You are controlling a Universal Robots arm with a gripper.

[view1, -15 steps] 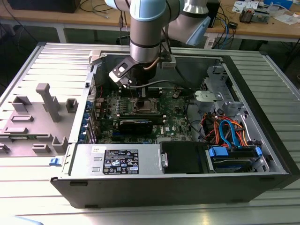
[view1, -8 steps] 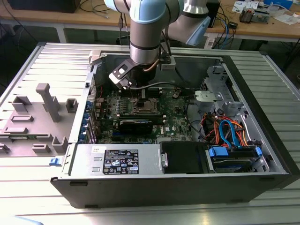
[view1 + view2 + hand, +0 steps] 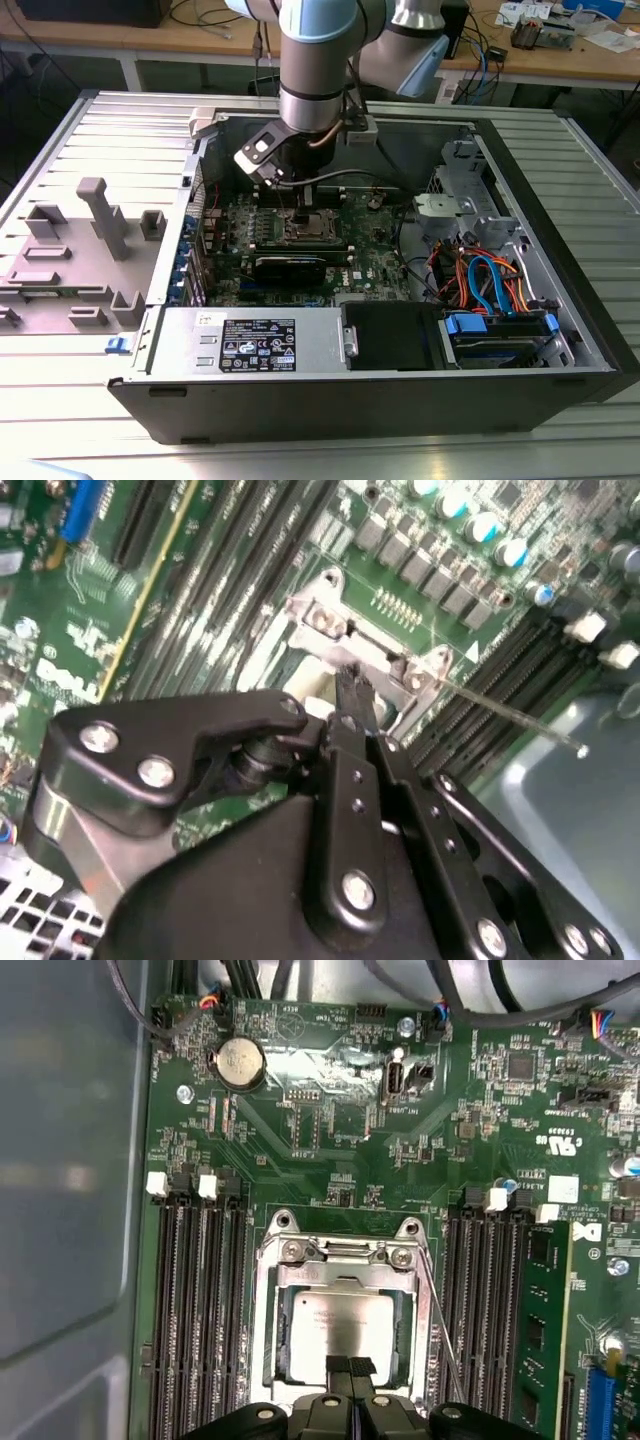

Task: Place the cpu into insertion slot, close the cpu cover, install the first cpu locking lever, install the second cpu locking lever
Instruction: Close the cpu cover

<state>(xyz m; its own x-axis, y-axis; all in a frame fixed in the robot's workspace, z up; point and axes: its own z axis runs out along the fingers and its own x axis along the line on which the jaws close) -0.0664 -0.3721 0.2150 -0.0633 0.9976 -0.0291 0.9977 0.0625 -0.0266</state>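
Though small, silvery square cpu

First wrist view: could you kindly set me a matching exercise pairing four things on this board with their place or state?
Things:
1. silvery square cpu
2. round silver coin battery
3. thin metal lever rod
4. black pincer

Places or states:
A. shut, close above the silvery cover plate
B. framed by the cover's window
C. between cover and black memory slots
D. on bare green circuit board, apart from the cover

Pairs: 1-B, 2-D, 3-C, 4-A.
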